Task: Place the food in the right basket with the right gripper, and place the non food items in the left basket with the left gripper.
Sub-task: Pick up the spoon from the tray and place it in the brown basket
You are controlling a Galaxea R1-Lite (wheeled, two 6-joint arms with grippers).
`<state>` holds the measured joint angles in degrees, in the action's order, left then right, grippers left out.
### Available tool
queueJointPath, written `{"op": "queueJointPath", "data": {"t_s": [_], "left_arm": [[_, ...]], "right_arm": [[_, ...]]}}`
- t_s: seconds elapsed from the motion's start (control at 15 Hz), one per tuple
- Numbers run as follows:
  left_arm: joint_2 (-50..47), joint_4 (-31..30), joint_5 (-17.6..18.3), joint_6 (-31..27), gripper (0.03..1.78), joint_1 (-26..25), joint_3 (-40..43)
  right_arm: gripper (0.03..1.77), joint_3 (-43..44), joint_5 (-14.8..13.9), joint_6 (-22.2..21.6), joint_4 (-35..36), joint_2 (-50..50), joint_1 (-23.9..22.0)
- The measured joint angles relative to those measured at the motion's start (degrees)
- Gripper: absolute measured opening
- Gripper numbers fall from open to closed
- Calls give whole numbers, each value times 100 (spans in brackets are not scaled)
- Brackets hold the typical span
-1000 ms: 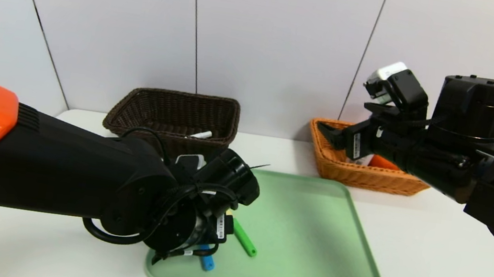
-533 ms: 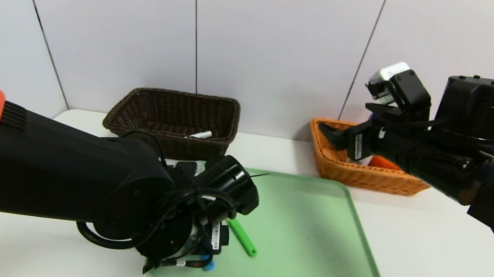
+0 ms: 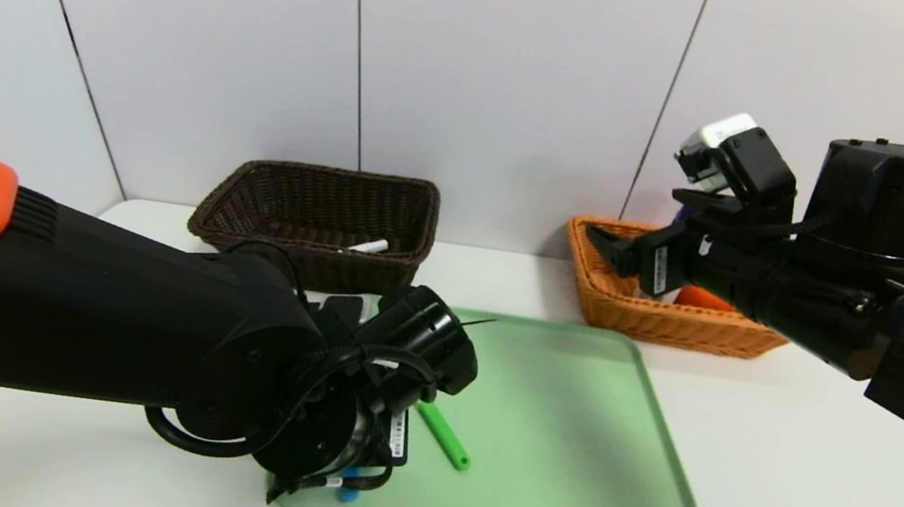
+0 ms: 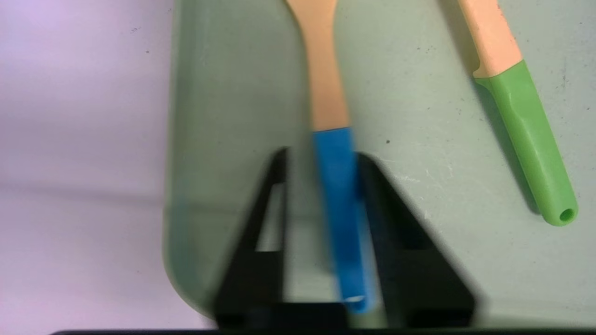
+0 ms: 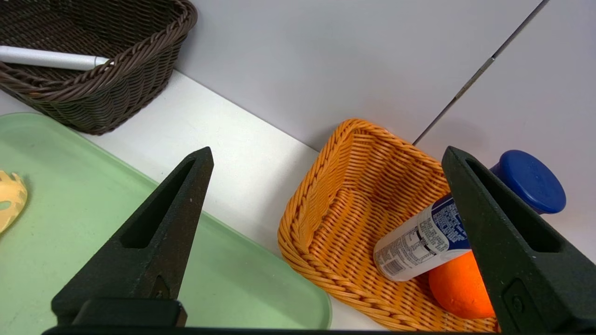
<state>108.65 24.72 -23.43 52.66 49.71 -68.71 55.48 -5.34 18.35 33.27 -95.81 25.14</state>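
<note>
One spoon, handle toward left gripper

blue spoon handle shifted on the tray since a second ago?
Yes. In the head view the blue spoon handle now shows nearer the green tray's left corner, farther from the green fork handle.
</note>
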Motion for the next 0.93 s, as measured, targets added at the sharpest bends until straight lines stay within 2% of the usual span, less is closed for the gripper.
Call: {"op": "queueJointPath", "data": {"t_s": [0.07, 0.33, 0.53, 0.73, 0.93], "left_arm": [[5, -2, -2, -5, 11, 20, -1], [9, -4, -35, -7, 11, 37, 5], [-59, 22, -241, -35, 11, 39, 18], [-361, 13, -525, -350, 11, 4, -20], [-780, 16, -625, -545, 11, -27, -163]], "right_arm": [[169, -13, 0, 4, 2, 11, 5], [170, -35, 0, 6, -2, 38, 7], [170, -44, 0, 6, 2, 66, 27], [170, -101, 5, 9, -2, 94, 33], [170, -118, 2, 9, 0, 101, 33]]}}
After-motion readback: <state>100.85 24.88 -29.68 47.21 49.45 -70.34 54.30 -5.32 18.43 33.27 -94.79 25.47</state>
